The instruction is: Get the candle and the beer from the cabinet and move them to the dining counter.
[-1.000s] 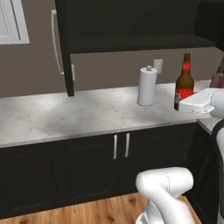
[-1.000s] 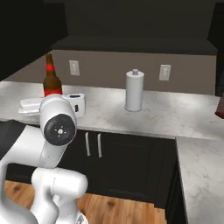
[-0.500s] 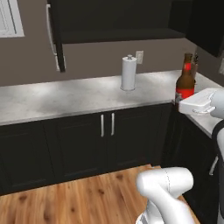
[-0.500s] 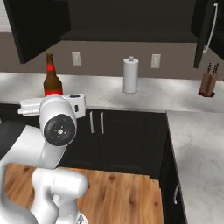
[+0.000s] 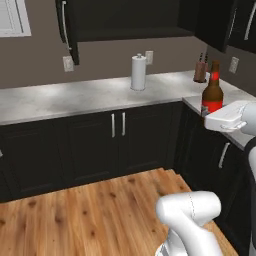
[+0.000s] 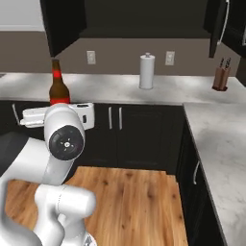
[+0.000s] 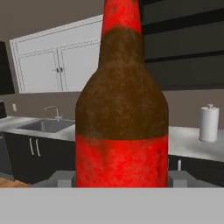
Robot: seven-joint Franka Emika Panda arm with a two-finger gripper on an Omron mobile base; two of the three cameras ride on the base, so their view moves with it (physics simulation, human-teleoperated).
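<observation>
The beer (image 5: 212, 92), a dark brown bottle with a red label and a red-topped neck, stands upright in my gripper (image 5: 213, 112), which is shut on its lower body. From the right side the beer (image 6: 58, 86) rises above the white hand, held by the gripper (image 6: 59, 104). In the hand view the beer (image 7: 122, 109) looms close between the fingertips (image 7: 61, 178). The black upper cabinet (image 5: 125, 20) hangs open on the wall, its door (image 5: 67, 27) swung out. The candle and the dining counter are out of view.
A paper towel roll (image 5: 138, 72) and a knife block (image 5: 200, 71) stand on the marble worktop (image 5: 75, 97) along the wall, above dark lower cabinets. The worktop (image 6: 216, 134) turns a corner on the right. Wooden floor (image 5: 100, 210) lies in front. A sink (image 7: 48, 124) shows in the hand view.
The whole scene has shifted and shrunk in both base views: the base has backed away from the wall worktop and turned. The beer stays upright in the gripper.
</observation>
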